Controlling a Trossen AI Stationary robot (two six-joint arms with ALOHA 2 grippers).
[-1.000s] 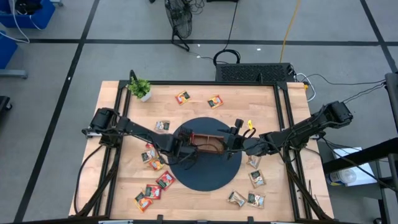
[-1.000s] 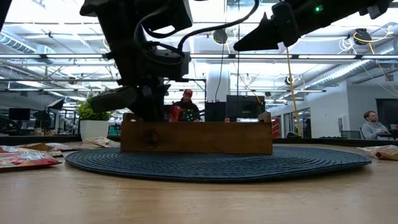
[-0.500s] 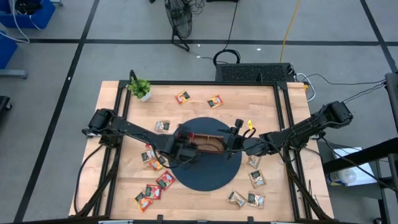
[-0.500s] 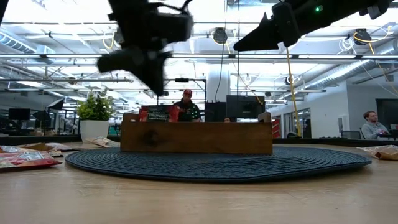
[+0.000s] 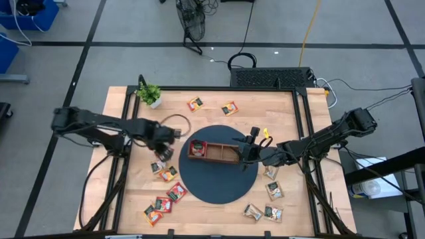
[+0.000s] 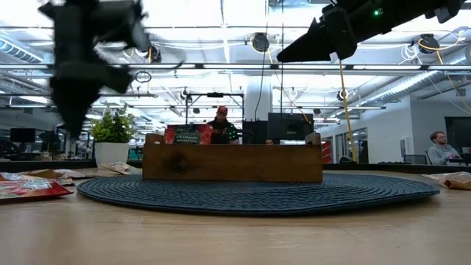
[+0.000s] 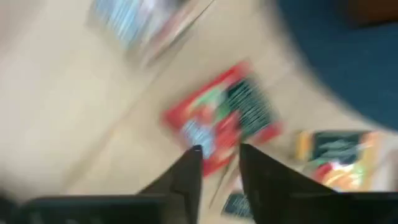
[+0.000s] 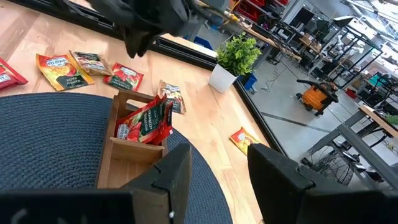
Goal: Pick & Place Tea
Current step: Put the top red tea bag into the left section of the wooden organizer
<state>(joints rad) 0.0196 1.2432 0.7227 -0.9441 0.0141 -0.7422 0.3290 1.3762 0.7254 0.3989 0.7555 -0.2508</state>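
Note:
The wooden tray [image 5: 224, 154] stands on a round dark mat [image 5: 219, 187]. A red tea sachet [image 8: 146, 121] leans upright in its left compartment. Loose tea sachets lie on the table left of the mat [image 5: 174, 191], at the far side [image 5: 194, 103] and on the right [image 5: 273, 190]. My left gripper [image 5: 161, 153] hovers left of the mat, pointing down over a red sachet [image 7: 221, 121]; its fingers stand slightly apart with nothing between them. My right gripper [image 5: 243, 153] hangs above the tray's right end, open and empty.
A small potted plant [image 5: 150, 94] stands at the table's far left corner. A black frame runs along the table's left and right edges. People sit in the room beyond the table [image 6: 439, 147].
My left gripper has let go of the red sachet, which now stands in the tray's left compartment. It has risen a little, swung toward the table's left edge off the mat, and rolled about its own axis. It now hangs over the sachets lying there.

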